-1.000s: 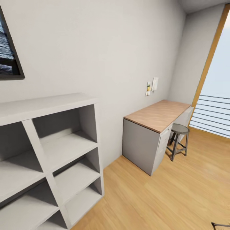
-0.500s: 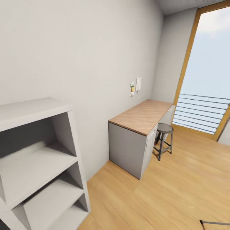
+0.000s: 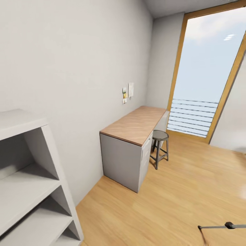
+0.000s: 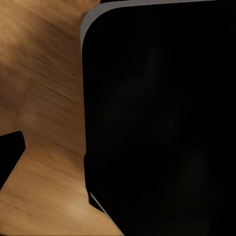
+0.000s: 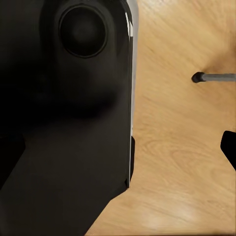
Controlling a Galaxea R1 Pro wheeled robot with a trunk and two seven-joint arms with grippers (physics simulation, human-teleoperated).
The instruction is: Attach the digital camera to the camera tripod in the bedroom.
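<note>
Camera tripod: just one silver leg w/ a black joint pokes in at the bottom right corner of my head view, lying low over the light wood floor; the right wrist view catches what looks like the same leg, silver w/ a black foot, over the planks; rest of it is out of frame. Both wrist views are mostly blocked by a big dark body close up, so I can't tell if my left or right gripper is wide, narrow or holding anything. Nearest on my left, a grey open shelf unit against the white wall; further along that wall, a grey desk w/ wood top; dark metal stool just beside it; small papers pinned above; farthest, a tall wood-framed window w/ horizontal rails.
</note>
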